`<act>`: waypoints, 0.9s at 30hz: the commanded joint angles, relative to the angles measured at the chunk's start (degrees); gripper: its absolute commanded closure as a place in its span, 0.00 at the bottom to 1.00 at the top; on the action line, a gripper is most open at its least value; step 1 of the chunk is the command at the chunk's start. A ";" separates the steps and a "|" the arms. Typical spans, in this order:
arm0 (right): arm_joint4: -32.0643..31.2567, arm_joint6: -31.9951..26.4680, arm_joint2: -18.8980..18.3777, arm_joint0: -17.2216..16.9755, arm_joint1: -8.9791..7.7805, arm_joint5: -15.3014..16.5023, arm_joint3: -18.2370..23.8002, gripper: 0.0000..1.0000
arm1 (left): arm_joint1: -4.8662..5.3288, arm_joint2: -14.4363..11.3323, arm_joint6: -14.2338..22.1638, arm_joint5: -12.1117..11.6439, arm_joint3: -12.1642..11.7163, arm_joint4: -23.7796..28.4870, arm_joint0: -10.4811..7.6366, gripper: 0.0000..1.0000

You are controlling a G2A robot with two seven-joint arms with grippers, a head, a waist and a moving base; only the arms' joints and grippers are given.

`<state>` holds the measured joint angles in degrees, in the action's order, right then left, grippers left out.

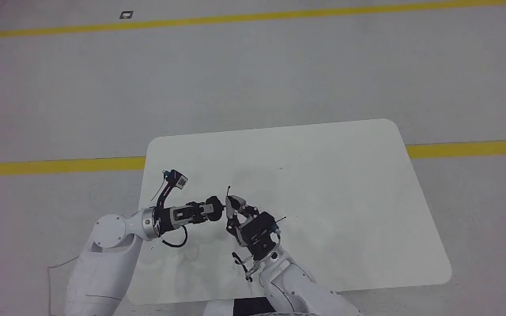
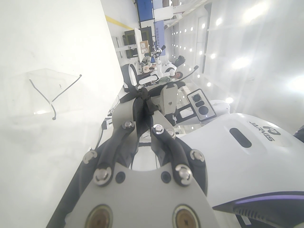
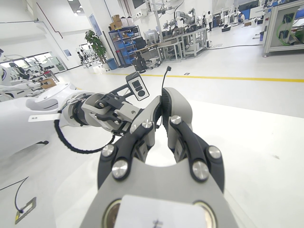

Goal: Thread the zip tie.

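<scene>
We see a robotics lab hall. Beyond the yellow floor line (image 3: 213, 77) stand workbenches (image 3: 182, 46), a blue-bin shelf (image 3: 123, 45) and robot arms (image 3: 184, 16).

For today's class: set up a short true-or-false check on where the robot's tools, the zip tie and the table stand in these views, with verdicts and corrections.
1. The right tool is shut on a black zip tie. True.
2. The zip tie lies flat on the table. False: it is held off the table, its head end sticking up past the fingers.
3. The two tools sit at opposite table edges. False: the left tool is right beside the right tool.
4. The table is white with rounded corners. True.
</scene>
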<state>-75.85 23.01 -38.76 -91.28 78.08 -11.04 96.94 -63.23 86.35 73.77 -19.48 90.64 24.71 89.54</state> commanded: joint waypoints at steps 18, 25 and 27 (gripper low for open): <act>3.35 4.73 1.93 1.73 -0.89 0.61 -0.98 1.00 | 0.00 0.00 0.00 0.00 0.00 0.00 0.00 1.00; 4.43 3.89 2.78 2.49 -1.17 1.25 -1.65 1.00 | 0.00 0.00 0.00 0.00 0.00 0.00 0.00 1.00; 4.69 3.35 3.09 2.80 -1.19 1.00 -2.01 1.00 | 0.00 0.00 0.00 0.00 0.00 0.00 0.00 1.00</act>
<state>-71.27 26.57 -35.79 -88.61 76.89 -9.88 95.08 -63.23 86.35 73.77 -19.48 90.64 24.71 89.54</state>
